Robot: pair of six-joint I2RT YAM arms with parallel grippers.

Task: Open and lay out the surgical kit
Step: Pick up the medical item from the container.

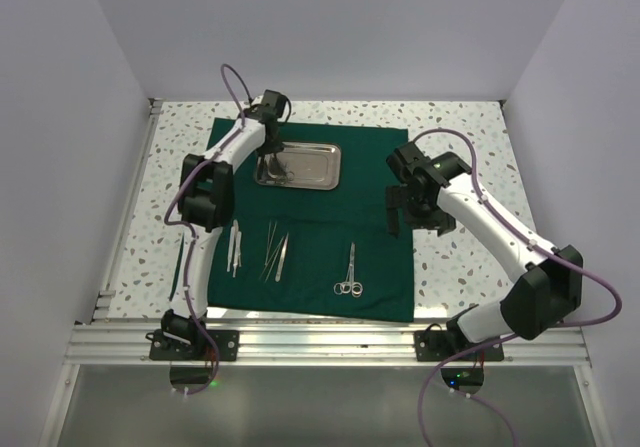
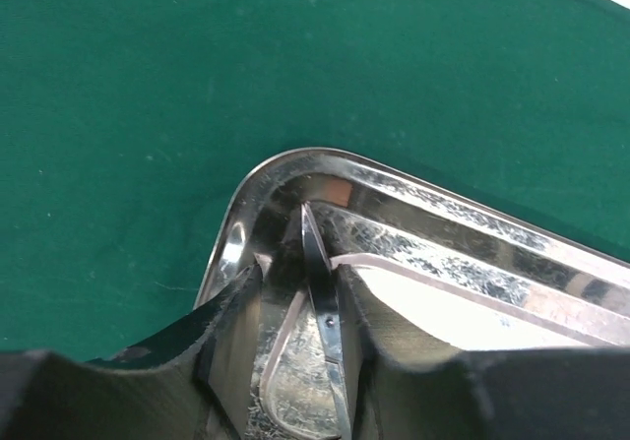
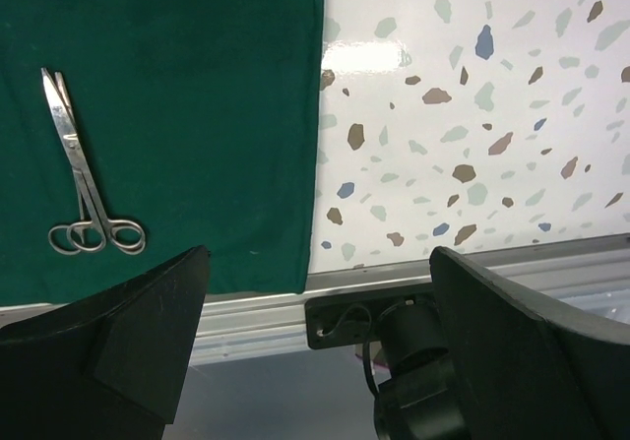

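The dark green cloth lies spread flat on the table. The shiny steel tray sits on its far half. My left gripper reaches down into the tray's left end. In the left wrist view its jaws are partly open around a slim pointed steel instrument, which lies against the right finger while the left finger stands apart. On the near half of the cloth lie two pale handles, tweezers and ring-handled scissors. My right gripper is open and empty above the cloth's right edge.
The scissors lie left of my right gripper in the right wrist view. An aluminium rail runs along the table's near edge and holds both arm bases. White walls enclose the speckled table on three sides.
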